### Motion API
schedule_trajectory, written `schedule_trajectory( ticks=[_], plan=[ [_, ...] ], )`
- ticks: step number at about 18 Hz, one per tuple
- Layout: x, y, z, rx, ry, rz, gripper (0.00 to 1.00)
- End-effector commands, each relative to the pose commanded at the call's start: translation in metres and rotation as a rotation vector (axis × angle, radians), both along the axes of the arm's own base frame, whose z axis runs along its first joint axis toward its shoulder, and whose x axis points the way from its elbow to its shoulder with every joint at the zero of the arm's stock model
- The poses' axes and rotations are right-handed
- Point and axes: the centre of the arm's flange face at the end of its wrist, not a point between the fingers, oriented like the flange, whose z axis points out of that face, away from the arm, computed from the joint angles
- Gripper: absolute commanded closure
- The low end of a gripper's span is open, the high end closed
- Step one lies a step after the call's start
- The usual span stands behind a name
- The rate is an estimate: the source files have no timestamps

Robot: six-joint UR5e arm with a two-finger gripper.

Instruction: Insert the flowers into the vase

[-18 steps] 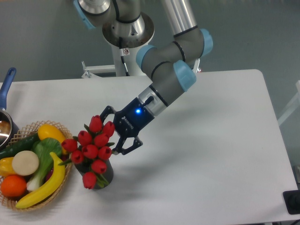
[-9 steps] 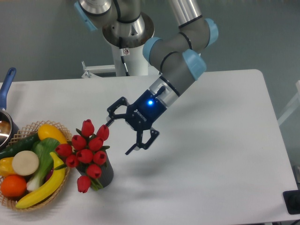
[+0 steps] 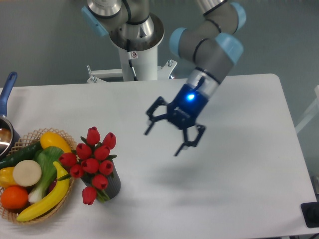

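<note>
Tulips [image 3: 89, 159] standing in the dark grey vase [image 3: 110, 183], near left on the table [image 3: 239, 199], just beside the wicker basket [image 3: 70, 186]. Gripper [image 3: 174, 138] well right, jaws spread, empty. Probably light, top-heavy, soft; best gripped low around the stems.

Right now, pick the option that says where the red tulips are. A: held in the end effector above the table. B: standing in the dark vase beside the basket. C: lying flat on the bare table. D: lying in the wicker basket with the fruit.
B: the tulips stand in the dark vase just right of the basket, while the end effector hangs open and empty, well apart from them.
</note>
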Motion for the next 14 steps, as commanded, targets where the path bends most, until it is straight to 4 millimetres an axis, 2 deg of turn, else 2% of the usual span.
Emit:
schedule_trajectory(
  ticks=[2, 4, 5, 11, 12, 14],
  plan=[
    [-0.01, -0.005, 0.004, -0.002, 0.017, 0.015, 0.0],
    [-0.028, -0.025, -0.006, -0.081, 0.034, 0.082, 0.0],
    [-0.035, -0.037, -0.016, -0.175, 0.062, 0.129, 0.0],
    [-0.047, -0.059, -0.038, -0.515, 0.171, 0.253, 0.0],
    [-0.045, -0.06, -0.042, -0.582, 0.192, 0.266, 0.0],
    [-0.028, -0.036, -0.047, -0.649, 0.232, 0.23, 0.0]
  ],
)
